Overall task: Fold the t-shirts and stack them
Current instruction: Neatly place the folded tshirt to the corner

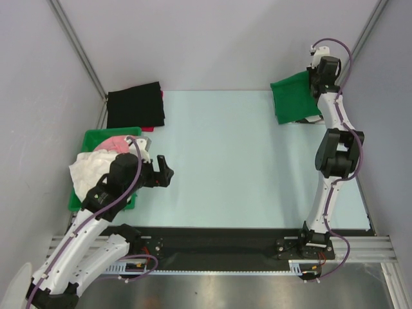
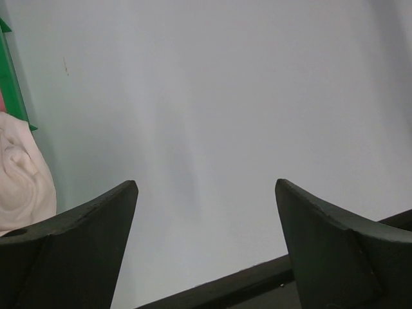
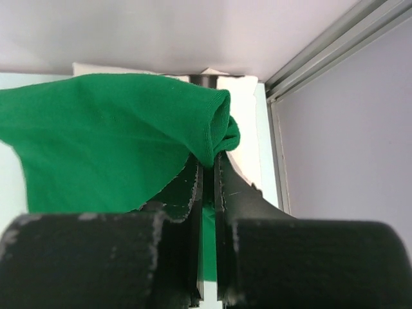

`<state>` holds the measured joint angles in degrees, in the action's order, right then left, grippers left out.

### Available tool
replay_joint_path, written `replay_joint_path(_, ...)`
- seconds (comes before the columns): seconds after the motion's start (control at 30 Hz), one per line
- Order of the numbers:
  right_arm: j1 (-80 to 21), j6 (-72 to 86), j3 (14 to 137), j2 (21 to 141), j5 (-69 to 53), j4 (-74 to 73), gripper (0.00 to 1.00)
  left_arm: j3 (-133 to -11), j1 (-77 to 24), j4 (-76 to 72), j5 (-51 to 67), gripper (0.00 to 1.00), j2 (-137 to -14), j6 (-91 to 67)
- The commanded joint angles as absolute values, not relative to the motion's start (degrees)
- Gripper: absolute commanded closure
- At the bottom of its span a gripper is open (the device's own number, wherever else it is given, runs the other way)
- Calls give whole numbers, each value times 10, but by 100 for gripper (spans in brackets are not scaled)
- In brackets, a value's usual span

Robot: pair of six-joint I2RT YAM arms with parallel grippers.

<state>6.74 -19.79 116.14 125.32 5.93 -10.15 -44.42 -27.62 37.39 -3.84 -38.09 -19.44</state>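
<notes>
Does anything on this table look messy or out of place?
Yes. In the far right corner the green shirt is bunched in the shut right gripper, pinched by one edge rather than lying flat. On the left, white clothes sit crumpled in a green tray, unlike the neat black pile beyond it.

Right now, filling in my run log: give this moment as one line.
right gripper: shut on green t-shirt, far right | left gripper: open, holding nothing
</notes>
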Motion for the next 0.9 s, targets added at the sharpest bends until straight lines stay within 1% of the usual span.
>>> replay_joint_path(0.0,76,-207,1215,1275,67,-34,100,-445,-274,355,-35,6,-386,-192)
replay_joint_path(0.27,76,-229,1258,1344,83,-6,100,-445,-274,355,-37,6,-396,-193)
replay_joint_path(0.33,78,-235,1257,1358,92,28,100,-445,-274,355,-35,6,-399,-193)
replay_joint_path(0.47,83,-235,1271,1388,113,47,100,-446,-274,355,-35,7,-407,-192)
replay_joint_path(0.6,86,-211,1286,1425,146,99,100,-446,-274,355,-35,6,-410,-193)
replay_joint_path(0.63,85,-209,1295,1451,159,108,91,-446,-274,356,-35,6,-410,-193)
replay_joint_path(0.67,84,-203,1319,1464,176,118,74,-446,-274,355,-35,7,-410,-193)
replay_joint_path(0.7,84,-196,1327,1478,197,132,55,-446,-274,355,-36,6,-409,-193)
replay_joint_path(0.73,84,-178,1330,1490,213,141,12,-445,-274,355,-37,6,-407,-193)
replay_joint_path(0.77,83,-135,1328,1491,233,148,0,-445,-274,356,-38,6,-405,-192)
replay_joint_path(0.87,75,-106,1307,1463,265,147,0,-445,-274,356,-36,6,-402,-193)
